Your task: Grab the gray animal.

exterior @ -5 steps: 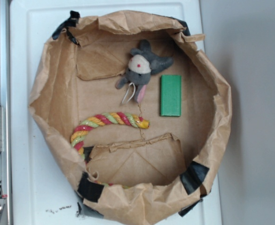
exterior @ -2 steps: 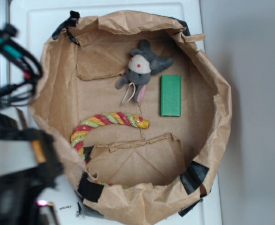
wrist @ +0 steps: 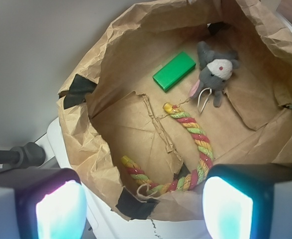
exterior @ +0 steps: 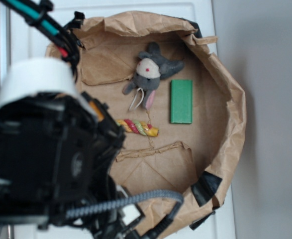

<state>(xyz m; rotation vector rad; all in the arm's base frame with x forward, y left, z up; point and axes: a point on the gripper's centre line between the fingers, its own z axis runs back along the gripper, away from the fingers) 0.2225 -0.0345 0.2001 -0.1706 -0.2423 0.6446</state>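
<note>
So the arm (exterior: 51,159) just swung in from the left. A second ago the exterior view had the arm along that edge; now the arm's bulk covers the whole lower-left of the paper bag (exterior: 230,99) and hides most of the rope.

Going left to right in the wrist view: the left finger pad (wrist: 61,211) sits low at the corner, the gripper (wrist: 143,209) hangs over the bag's near rim with its jaws spread wide and nothing between them, then the right pad (wrist: 228,209). Ahead of the fingers, down in the bag, the twisted rope (wrist: 198,144) curls closest. Farther ahead is the green block (wrist: 174,71), and just right of it the gray animal (wrist: 215,72), lying on the bag floor at the far side, well apart from the gripper. It hasn't budged.

My read: this is the approach only. It needs to reach forward and a bit right past the rope, then drop onto the plush without snagging the block beside it.
</note>
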